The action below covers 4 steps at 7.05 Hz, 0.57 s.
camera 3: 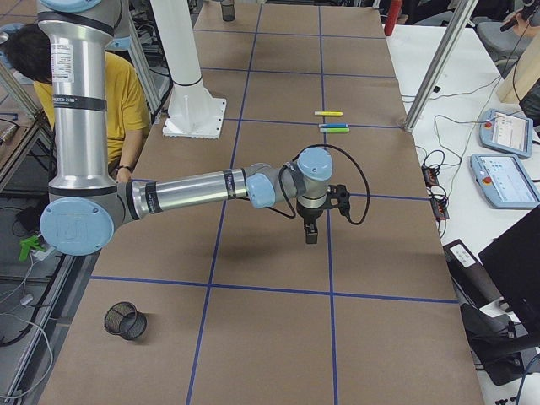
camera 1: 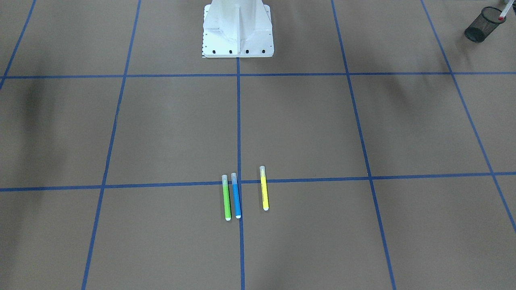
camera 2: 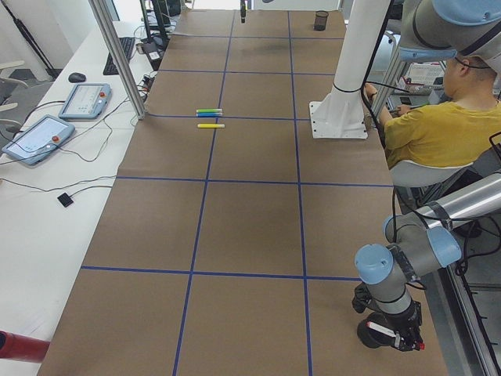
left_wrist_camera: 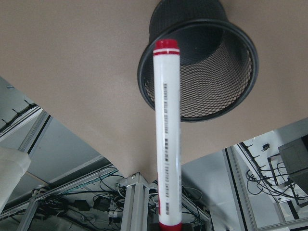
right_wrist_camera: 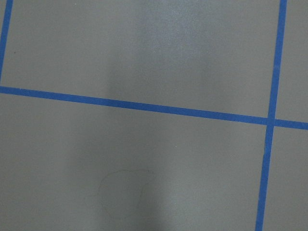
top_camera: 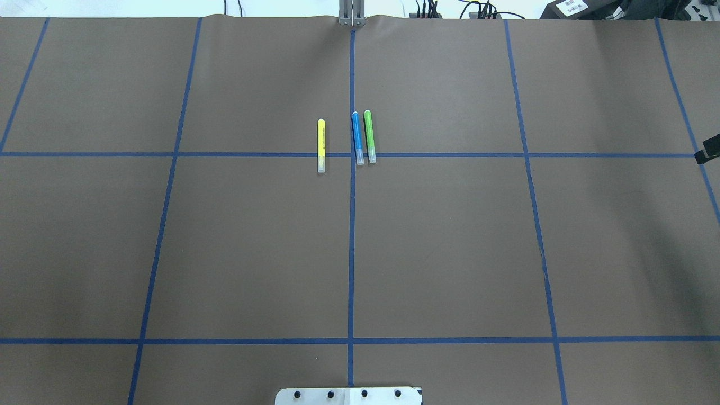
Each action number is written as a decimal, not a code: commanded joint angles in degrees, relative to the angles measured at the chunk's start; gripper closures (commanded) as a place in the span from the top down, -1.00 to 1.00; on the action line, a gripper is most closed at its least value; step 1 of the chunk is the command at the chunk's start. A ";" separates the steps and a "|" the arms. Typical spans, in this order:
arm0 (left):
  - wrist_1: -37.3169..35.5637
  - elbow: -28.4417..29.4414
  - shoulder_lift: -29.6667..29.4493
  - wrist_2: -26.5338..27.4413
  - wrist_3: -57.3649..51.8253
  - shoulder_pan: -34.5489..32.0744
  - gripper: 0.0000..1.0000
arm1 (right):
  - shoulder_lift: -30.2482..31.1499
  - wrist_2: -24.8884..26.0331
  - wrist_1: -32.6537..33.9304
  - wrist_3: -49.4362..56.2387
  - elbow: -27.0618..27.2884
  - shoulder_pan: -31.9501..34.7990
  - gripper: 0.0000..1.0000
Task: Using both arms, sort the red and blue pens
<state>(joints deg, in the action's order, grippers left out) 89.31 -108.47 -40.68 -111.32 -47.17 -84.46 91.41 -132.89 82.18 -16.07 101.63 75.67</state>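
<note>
The red pen (left_wrist_camera: 166, 139), white-barrelled with red ends, hangs upright over the mouth of a black mesh cup (left_wrist_camera: 221, 86) in the left wrist view, so my left gripper (camera 2: 398, 338) is shut on it, though its fingers stay out of that frame. The pen's red tip (camera 1: 501, 16) also shows above the cup (camera 1: 479, 26). The blue pen (top_camera: 357, 138) lies on the table's centre line, touching nothing but the paper. My right gripper (camera 3: 310, 234) points down over bare table, well short of the pens. I cannot tell if it is open or shut.
A green marker (top_camera: 369, 136) lies right beside the blue pen, and a yellow marker (top_camera: 321, 145) a little further off. A second black mesh cup (camera 3: 125, 321) stands at the table's right end. The white robot base (camera 1: 238, 30) is at mid-table. A seated person (camera 2: 438, 117) is behind it.
</note>
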 commanded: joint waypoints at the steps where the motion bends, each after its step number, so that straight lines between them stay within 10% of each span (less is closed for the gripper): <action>1: -0.01 0.54 0.33 -2.33 -0.21 0.00 -1.00 | 0.17 0.00 0.00 0.07 -0.03 0.00 1.00; 4: -0.01 1.15 2.00 -2.33 -2.75 0.00 -1.00 | 0.17 0.00 0.00 0.07 -0.12 0.00 1.00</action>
<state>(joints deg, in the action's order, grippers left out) 89.30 -107.55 -39.29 -113.61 -48.96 -84.46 91.58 -132.85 82.18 -16.00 101.54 75.67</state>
